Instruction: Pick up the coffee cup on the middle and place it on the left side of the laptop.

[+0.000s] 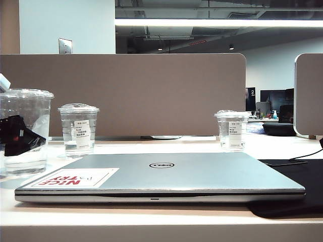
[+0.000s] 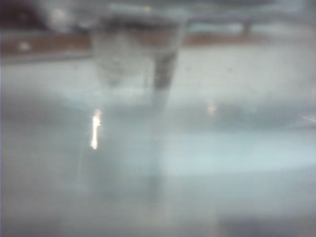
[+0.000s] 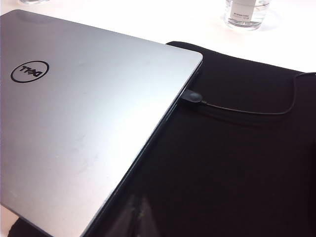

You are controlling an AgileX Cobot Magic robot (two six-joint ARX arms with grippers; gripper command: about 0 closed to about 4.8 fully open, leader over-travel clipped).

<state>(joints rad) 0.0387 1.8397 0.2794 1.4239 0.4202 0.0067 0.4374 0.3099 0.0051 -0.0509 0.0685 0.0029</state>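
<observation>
Exterior view: the tall, wide clear plastic coffee cup with flat rimmed lid is seen standing on the pale counter, just left of the closed slim silver-grey Dell laptop. The black left pincer is seen through the cup's wall; whether it grips cannot be told. Two shorter labelled clear cups stand behind.

Left wrist view: the cup is shown blurred and close.

Right wrist view: the right pincer is not shown; laptop, black mat, cable and part of a labelled clear cup are seen.
</observation>
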